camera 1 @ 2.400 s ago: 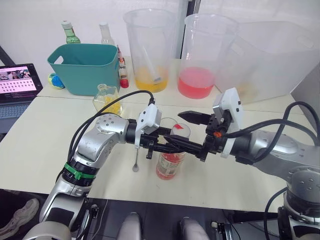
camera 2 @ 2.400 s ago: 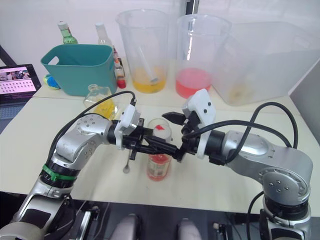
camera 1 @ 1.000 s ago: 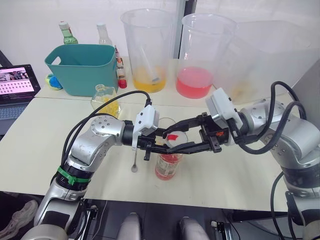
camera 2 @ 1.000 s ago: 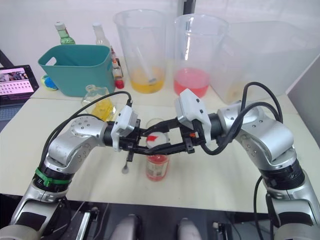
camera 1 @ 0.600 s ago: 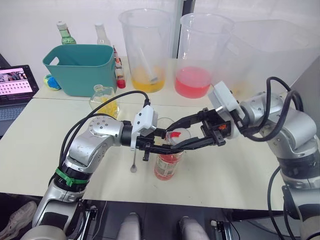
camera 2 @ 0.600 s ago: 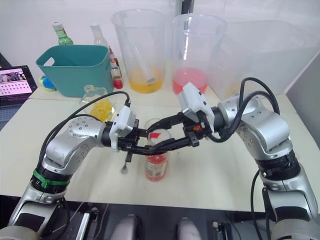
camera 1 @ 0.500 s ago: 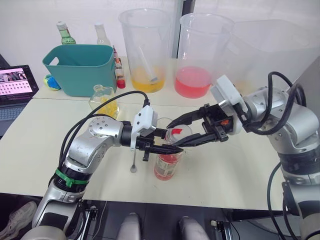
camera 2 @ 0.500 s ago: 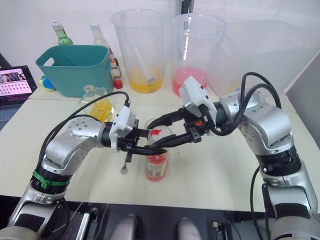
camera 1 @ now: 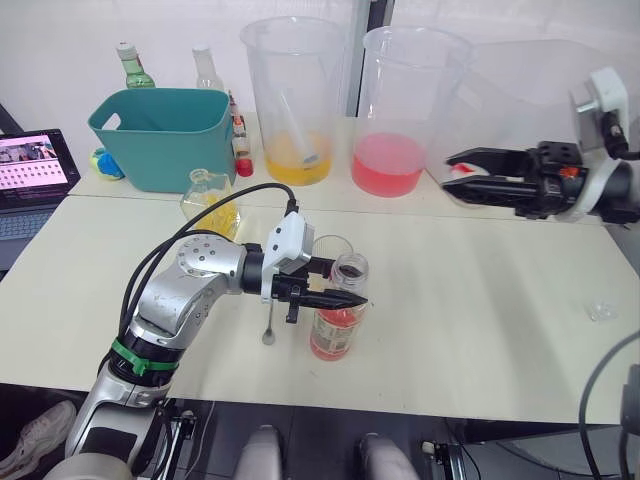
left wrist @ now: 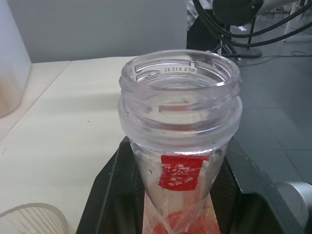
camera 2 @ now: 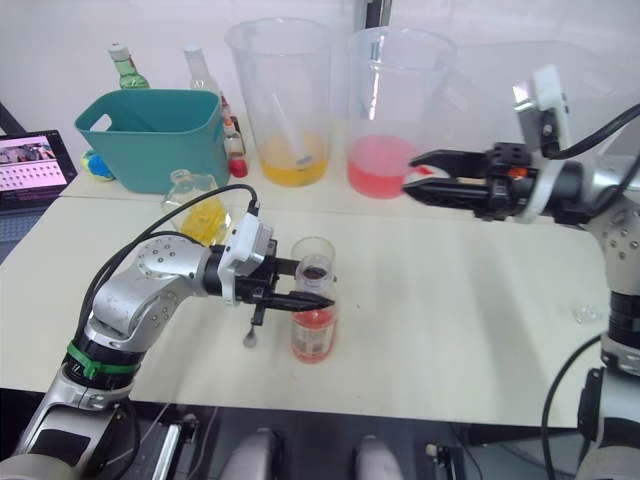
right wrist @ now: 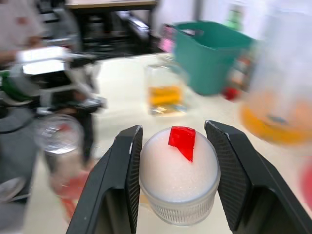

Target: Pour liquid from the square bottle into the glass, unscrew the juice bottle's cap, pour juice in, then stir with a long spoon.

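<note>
Your left gripper [camera 1: 345, 298] has its jaws clamped on the slim clear plastic juice bottle [camera 1: 335, 325], upright on the cream desk [camera 1: 480, 290], uncapped, pink liquid low; beside it the clear straight-sided glass [camera 1: 328, 252]. Right gripper [right wrist: 174, 146] pinches the ribbed white cap [right wrist: 178, 173]

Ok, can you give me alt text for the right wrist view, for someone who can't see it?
The right hand grips the cap, white with a red mark, between its two black fingers. Behind it, blurred, are the left hand around the open juice bottle, the square bottle and a teal tub.
</note>
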Controlling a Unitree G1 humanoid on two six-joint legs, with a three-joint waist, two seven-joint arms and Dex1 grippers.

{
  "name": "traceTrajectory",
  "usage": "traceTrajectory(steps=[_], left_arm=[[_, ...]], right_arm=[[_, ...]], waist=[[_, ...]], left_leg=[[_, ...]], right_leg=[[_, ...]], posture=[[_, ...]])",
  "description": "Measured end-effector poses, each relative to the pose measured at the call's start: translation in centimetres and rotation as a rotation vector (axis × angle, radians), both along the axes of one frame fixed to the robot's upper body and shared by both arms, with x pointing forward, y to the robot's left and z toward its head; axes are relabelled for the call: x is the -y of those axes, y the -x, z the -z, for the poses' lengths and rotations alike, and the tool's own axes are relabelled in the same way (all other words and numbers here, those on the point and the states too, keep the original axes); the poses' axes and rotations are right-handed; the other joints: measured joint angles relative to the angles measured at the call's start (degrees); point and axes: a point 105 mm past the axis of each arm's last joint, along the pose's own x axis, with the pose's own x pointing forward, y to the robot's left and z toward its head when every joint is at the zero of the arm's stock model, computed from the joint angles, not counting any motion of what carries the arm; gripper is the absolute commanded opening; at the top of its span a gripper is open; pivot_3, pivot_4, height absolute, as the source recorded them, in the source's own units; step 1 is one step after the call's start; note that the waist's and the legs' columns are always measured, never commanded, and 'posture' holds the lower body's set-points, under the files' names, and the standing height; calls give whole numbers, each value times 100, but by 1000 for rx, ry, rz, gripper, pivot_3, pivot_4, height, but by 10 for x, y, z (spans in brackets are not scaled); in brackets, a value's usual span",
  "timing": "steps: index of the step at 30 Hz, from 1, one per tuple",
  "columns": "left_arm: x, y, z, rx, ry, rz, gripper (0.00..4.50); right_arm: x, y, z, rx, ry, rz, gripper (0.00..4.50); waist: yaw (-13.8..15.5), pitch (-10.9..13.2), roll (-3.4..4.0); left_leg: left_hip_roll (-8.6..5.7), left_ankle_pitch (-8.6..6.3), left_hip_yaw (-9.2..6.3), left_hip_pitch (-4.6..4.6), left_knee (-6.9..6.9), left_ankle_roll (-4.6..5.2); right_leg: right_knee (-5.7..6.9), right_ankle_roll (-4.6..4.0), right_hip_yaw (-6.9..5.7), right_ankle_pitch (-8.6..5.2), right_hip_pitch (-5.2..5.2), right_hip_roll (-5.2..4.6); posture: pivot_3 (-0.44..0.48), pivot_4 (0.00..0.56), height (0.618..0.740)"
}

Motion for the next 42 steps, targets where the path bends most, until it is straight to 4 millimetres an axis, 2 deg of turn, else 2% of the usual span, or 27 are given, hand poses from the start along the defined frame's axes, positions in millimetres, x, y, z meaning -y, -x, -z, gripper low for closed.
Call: traceTrajectory(steps=[3,6,15,17,22,27,32,34,36,42], left_arm=[[-1,0,0,-2,5,-4,1401],[-3,1,1,-4,14,-17,1401],[-4,7,3,-7,46,-74,1401],[-6,10,4,-12,58,-99,1401],[-8,13,5,-17,68,-141,1401],[-10,13,4,-16,68,-164,1401],[-10,13,4,-15,67,-171,1401],[-11,13,4,-15,66,-171,1401],[-11,13,4,-15,66,-171,1401],[-11,12,4,-14,63,-169,1401]], right_arm=[[34,-16,25,-53,-3,213,1697],[60,-27,46,-55,13,417,1697],[102,-52,101,-201,-86,793,1697],[113,-56,123,-254,-127,873,1697],[131,-61,161,-307,-111,977,1697],[147,-68,177,-300,-95,1054,1697],[147,-71,192,-322,-94,1068,1697],[147,-71,193,-314,-94,1063,1697],[148,-71,193,-308,-93,1061,2594],[143,-72,186,-278,-101,1005,4461]], waist=[[-15,-2,11],[-41,-3,21],[-33,-6,33],[-42,-6,33],[-58,-6,46],[-74,-7,48],[-81,-7,48],[-79,-7,48],[-79,-7,49],[-81,-7,51]], left_leg=[[0,0,10,1,0,0],[0,0,11,3,-2,0],[-3,0,14,3,-1,-1],[-5,0,15,3,-2,-1],[-5,0,20,6,-3,-1],[-4,0,21,10,-6,-1],[-4,1,23,11,-7,-1],[-4,0,23,12,-7,-1],[-4,1,23,12,-7,-1],[-4,1,24,13,-8,-1]], right_leg=[[-1,1,10,0,-2,-1],[1,1,12,0,-1,0],[-2,5,19,2,3,-2],[-3,6,21,3,3,-2],[-3,6,25,3,1,-2],[-3,6,25,3,2,-2],[-2,6,26,3,2,-2],[-2,6,27,3,3,-2],[-2,6,27,3,3,-2],[-2,6,27,3,3,-2]], posture=[[0,150,726],[0,150,726],[0,150,726],[0,150,726],[0,150,726],[0,150,726],[0,150,726],[0,150,726],[0,150,726],[0,150,726]])
